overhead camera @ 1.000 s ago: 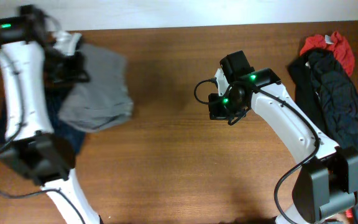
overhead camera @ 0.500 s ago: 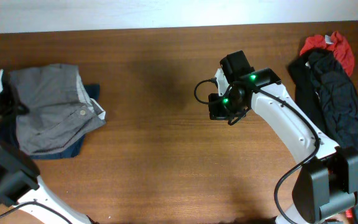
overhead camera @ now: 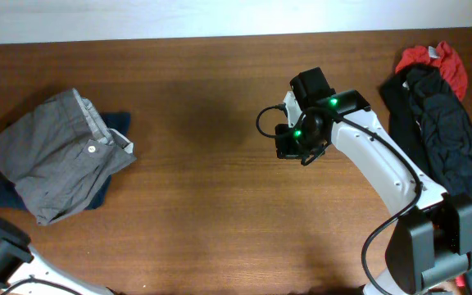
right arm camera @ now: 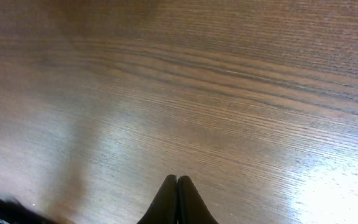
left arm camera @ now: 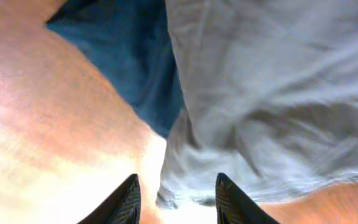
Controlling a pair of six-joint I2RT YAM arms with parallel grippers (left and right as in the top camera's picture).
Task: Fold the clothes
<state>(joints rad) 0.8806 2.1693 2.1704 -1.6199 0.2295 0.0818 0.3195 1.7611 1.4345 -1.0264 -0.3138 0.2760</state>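
The grey shorts [overhead camera: 56, 156] are laid at the left end of the table [overhead camera: 220, 213], over a dark blue garment [overhead camera: 120, 123]. The fingers of the left gripper [left arm camera: 176, 186] are set apart at the shorts' edge, with nothing clamped. The fingers of the right gripper [right arm camera: 177, 186] are pressed together above the wood.

grey shorts [overhead camera: 56, 160], folded, table's left edge
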